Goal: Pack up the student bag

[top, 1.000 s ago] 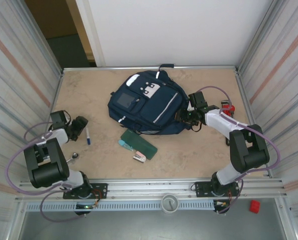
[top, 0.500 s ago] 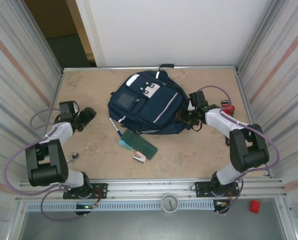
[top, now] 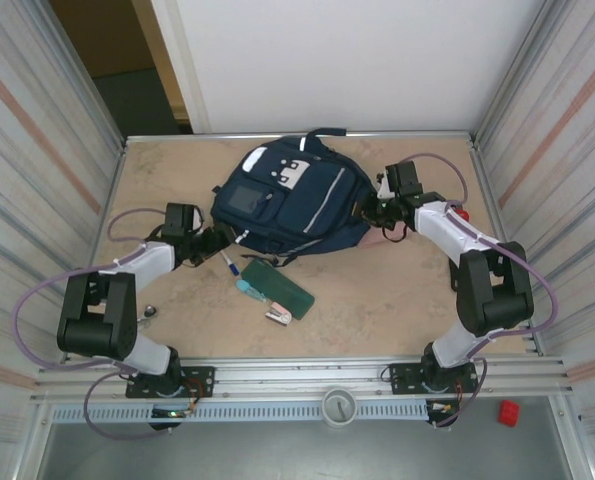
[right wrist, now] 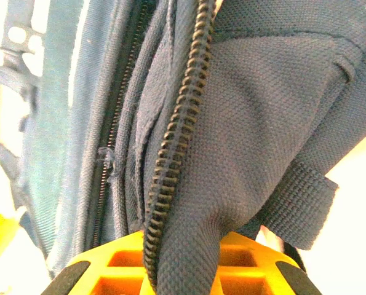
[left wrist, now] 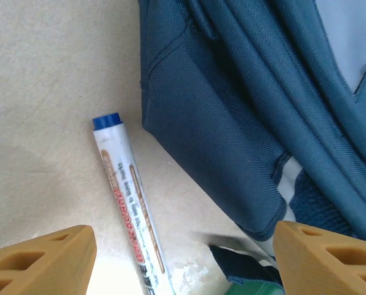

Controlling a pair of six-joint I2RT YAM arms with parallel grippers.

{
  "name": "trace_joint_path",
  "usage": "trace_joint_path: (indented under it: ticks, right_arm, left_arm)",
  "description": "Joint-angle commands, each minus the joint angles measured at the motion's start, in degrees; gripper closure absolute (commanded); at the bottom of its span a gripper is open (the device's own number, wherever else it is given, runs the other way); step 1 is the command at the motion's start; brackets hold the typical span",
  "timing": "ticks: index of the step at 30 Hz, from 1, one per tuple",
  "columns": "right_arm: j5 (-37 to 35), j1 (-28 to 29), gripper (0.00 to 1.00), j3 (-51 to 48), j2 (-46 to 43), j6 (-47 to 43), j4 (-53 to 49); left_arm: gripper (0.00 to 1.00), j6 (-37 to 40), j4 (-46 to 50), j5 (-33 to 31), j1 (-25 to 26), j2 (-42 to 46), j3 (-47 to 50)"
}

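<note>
The student bag (top: 287,200), navy with white patches, lies at the table's back middle. My right gripper (top: 373,213) is at the bag's right edge. In the right wrist view this gripper (right wrist: 183,261) is shut on a fold of the bag's fabric (right wrist: 256,123) beside an open zipper (right wrist: 176,141). My left gripper (top: 215,241) is low at the bag's front left corner. It stands open (left wrist: 183,264), with a white marker with a blue cap (left wrist: 130,203) on the table between its fingers (left wrist: 41,261), untouched. The bag's corner (left wrist: 232,153) sits just ahead.
A green case (top: 280,286), a teal item (top: 245,288) and a small stapler (top: 278,315) lie in front of the bag. The marker (top: 229,263) lies left of them. A small metal object (top: 149,312) sits near the left arm. A red object (top: 464,213) lies behind the right arm.
My right gripper has closed on the bag's right edge and lifted it, and the bag shifted back. My left arm swung right to the bag, and the marker now lies beside it.
</note>
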State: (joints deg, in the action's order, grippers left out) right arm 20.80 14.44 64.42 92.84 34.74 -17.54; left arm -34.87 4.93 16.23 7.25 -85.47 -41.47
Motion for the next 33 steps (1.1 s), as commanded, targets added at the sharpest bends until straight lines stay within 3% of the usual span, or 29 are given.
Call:
trace_joint_path:
  ticks: [1,12,16,20,26,33]
  right_arm:
    - [5.47,1.11,1.00,5.25,-0.91,2.71,5.47]
    - [6.51,0.68,1.00,16.82,8.98,2.08,4.21]
    - [8.91,0.68,1.00,23.37,15.30,-0.63,0.10]
    - [11.42,0.42,1.00,24.40,17.19,2.95,4.55]
    - [13.97,-1.61,1.00,29.83,18.92,5.13,3.46]
    - [17.33,-4.95,0.98,39.45,23.50,-4.89,-11.87]
  left_arm:
    - [0.24,1.71,0.31,-2.63,-0.13,-1.74,-0.30]
    - [0.22,3.96,1.38,-10.15,-2.05,-1.19,-1.84]
    - [0.21,5.17,2.62,-7.85,-3.60,-1.97,-4.62]
    - [0.20,8.68,1.19,-3.35,-2.21,1.54,-5.59]
    - [0.21,28.90,-1.00,-8.70,6.94,7.06,-8.08]
    - [0.26,72.58,-8.79,-10.10,14.26,2.93,-8.28]
